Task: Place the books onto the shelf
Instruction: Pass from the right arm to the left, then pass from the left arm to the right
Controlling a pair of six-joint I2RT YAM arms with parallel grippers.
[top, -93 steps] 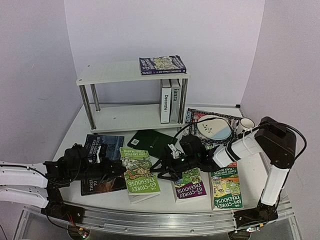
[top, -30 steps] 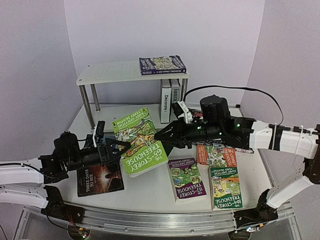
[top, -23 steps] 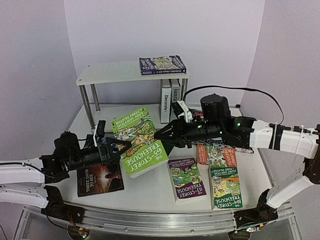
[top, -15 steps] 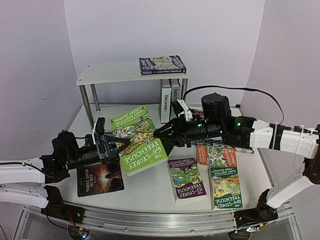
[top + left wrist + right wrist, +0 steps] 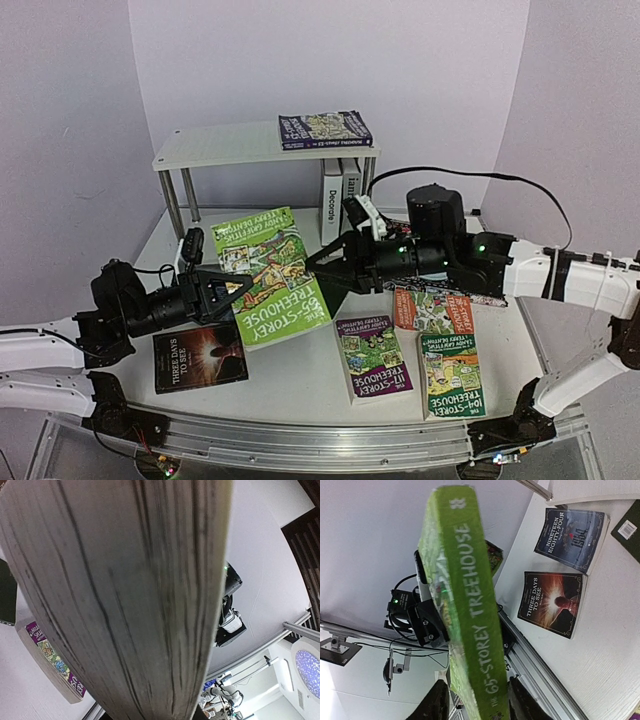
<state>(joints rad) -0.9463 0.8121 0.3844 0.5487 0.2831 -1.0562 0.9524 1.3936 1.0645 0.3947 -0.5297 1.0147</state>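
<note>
Green book (image 5: pixel 270 262) tilted mid-air — left claw (image 5: pixel 234 290) gripping, right claw (image 5: pixel 316 268) alongside

The green 65-Storey Treehouse paperback (image 5: pixel 268 275) is aloft, tilted cover-up, before the white two-tier shelf (image 5: pixel 215 148), which carries a dark-covered book (image 5: pixel 325 130) flat on top and Decorate (image 5: pixel 331 200) upright below.

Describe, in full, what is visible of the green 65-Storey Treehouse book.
The 65-Storey Treehouse book is a thick bright-green paperback with a cartoon cover and pale spine lettering. It is closed, tilted, and lifted clear of the table, in front of the shelf. The left tool clamps its page-edge side; the right tool straddles its spine, grip uncertain.
</note>
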